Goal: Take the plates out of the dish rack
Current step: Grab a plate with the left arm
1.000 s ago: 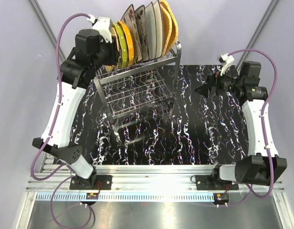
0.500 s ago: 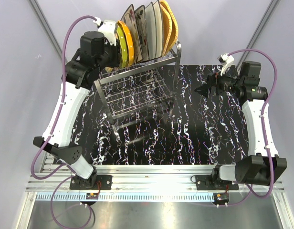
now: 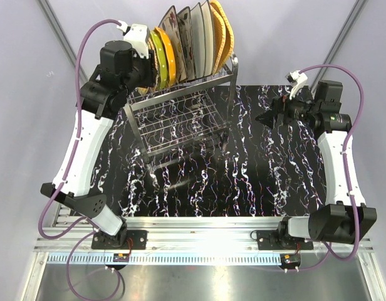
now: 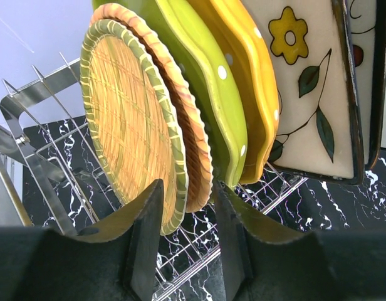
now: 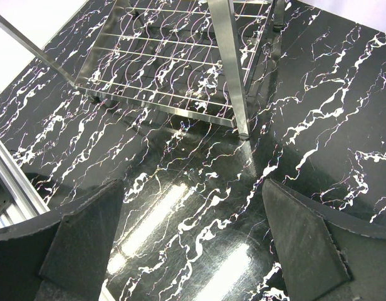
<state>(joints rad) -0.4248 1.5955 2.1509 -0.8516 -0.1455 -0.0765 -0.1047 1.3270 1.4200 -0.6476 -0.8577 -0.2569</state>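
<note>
Plates (image 3: 187,44): all stand upright on top of the dish rack (image 3: 180,119); none unloaded yet.
Left gripper (image 4: 183,244): jaws apart around the rims of two woven plates (image 4: 130,125), not clamped.
Right gripper (image 5: 193,232): wide apart, empty, above the table (image 3: 255,169).

A woven tan plate (image 4: 130,119) edged in green, a dotted lime plate (image 4: 202,72), an orange plate (image 4: 252,59), a cream plate (image 4: 306,88) with a yellow flower, a black table (image 5: 318,125) streaked white.

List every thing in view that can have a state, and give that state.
Dish rack, top tier loaded, lower tier empty.
Plates, all standing on edge between the prongs.
Left hand, astride two woven plates' rims; grip unclear.
Right hand, open, empty, above the table.
</note>
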